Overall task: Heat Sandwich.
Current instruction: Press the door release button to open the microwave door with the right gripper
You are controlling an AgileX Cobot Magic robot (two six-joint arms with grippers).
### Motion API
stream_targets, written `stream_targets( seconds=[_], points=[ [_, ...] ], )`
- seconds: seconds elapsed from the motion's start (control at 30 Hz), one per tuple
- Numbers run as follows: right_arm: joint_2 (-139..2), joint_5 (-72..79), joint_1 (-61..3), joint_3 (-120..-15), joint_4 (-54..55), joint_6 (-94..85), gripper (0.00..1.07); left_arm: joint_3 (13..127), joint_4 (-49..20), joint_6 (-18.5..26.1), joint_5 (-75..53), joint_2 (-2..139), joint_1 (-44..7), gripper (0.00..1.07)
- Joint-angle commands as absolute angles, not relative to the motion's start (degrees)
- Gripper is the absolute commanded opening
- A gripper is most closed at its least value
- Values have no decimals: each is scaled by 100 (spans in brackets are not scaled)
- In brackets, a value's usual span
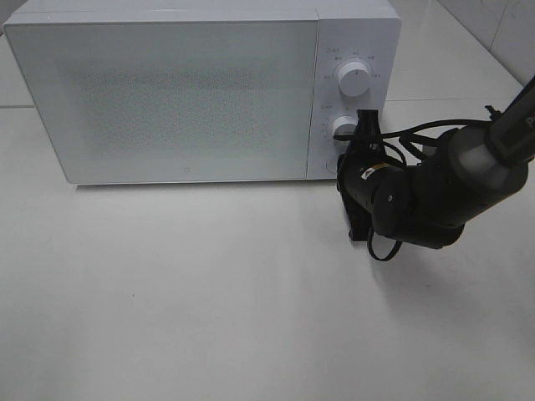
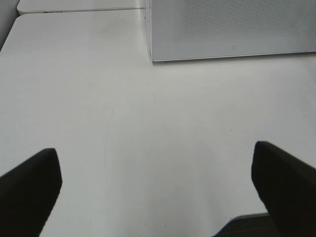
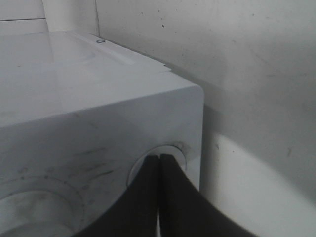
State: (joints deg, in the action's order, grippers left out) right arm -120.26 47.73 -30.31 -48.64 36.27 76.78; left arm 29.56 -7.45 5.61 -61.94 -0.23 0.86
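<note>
Frankly, I see no sandwich, perhaps hidden behind the closed door of the white box-shaped microwave (image 1: 184,92); I reckon it soft, light, best gripped gently at the crusts, my left gripper (image 2: 155,165) gaping empty, my right gripper (image 3: 160,157) pinched shut at the control panel (image 1: 355,46).

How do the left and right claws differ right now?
The left claw is open, jaws spread wide; the right claw is shut, jaws pressed together. The left claw hangs over the table, apart from the microwave; the right claw sits against a round button on the microwave's control panel. Both are dark and hold nothing.
</note>
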Motion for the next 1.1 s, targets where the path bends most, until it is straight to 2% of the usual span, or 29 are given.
stream_targets(
  seconds=[0.03,0.7,1.1],
  points=[
    [-12055,4738,-2997,-4962,3524,7689,0,2951,-785,521,-6136,-74,103,100],
    [-12147,5351,-2928,-5254,3615,7569,0,2951,-785,521,-6136,-74,103,100],
    [-12427,6205,-2670,-6010,3587,7191,0,2951,-785,521,-6136,-74,103,100]
  ],
)
